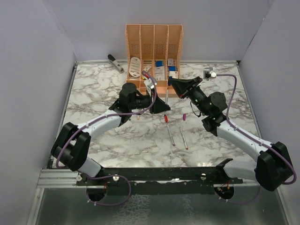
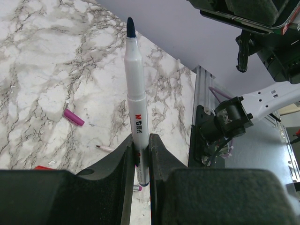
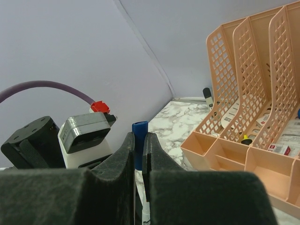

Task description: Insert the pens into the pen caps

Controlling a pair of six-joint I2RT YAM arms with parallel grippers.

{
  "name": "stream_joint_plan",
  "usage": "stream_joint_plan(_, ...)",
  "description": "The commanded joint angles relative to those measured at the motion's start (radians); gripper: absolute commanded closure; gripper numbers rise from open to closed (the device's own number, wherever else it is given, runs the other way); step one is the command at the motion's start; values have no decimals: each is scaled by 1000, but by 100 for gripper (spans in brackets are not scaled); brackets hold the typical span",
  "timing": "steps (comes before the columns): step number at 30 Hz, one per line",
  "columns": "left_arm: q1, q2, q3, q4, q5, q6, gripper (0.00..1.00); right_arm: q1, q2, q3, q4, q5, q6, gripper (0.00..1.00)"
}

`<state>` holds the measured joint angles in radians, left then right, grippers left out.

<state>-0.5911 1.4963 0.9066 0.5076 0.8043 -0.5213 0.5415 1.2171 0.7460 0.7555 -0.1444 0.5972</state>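
The left gripper (image 2: 140, 140) has its jaws closed tight on the lower barrel of a pen (image 2: 133, 89), whose bare dark blue tip points away from it. The right gripper (image 3: 139, 140) pinches a blue cap (image 3: 139, 126), with its jaws nearly together. Both hang over the middle of the table (image 1: 93, 93), just near of the orange organiser (image 1: 153, 37).

The likely trouble is the tip meeting the cap's rim off-centre. The push could then tilt the pen in its grip or squeeze the cap out.

The cap's open end is hidden. From overhead I cannot tell whether tip and cap touch.
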Motion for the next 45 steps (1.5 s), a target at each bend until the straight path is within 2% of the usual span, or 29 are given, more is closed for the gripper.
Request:
stream_joint_plan(1,-4,-24,18,34,35,8,100,3,0,5,-18,-12,-39,99)
stream_joint_plan(23,-4,-25,20,34,29,12,100,4,32,7,-32,-49,-25,99)
stream_joint_plan(45,-4,-34,11,34,-19,16,100,4,0,8,-128,-69,-50,99)
